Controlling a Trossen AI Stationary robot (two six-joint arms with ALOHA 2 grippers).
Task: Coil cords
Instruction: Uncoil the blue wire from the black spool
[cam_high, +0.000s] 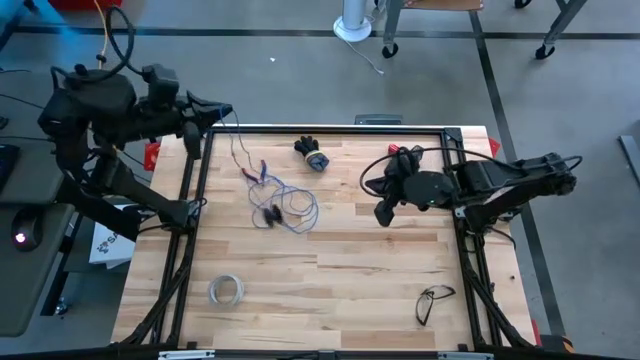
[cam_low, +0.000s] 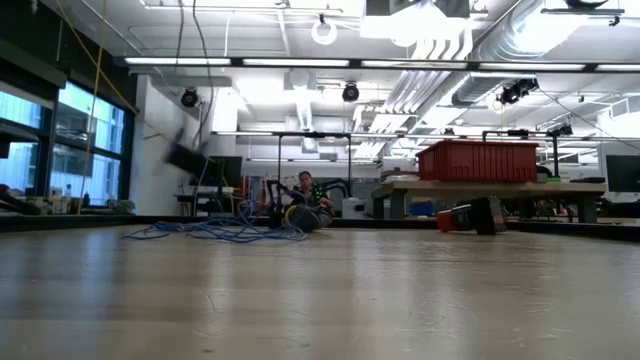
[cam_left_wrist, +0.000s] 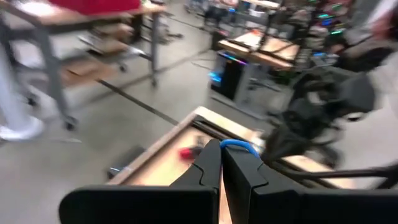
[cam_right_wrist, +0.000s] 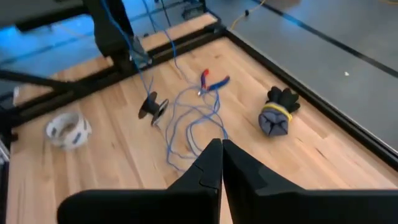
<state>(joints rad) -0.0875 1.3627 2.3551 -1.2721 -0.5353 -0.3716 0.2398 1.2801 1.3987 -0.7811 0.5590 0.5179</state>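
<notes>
Both grippers have jaws together, the left pinching the blue wire, the right holding nothing. Loose wire (cam_high: 285, 205) sprawls on the tabletop (cam_high: 340, 270) between them, its long run toward the left gripper (cam_high: 222, 112), spool (cam_high: 271, 212) within. Right gripper (cam_high: 383, 214) appears nearer the tangle.

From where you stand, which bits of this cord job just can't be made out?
- The spool: low view hides it in the wire tangle.
</notes>
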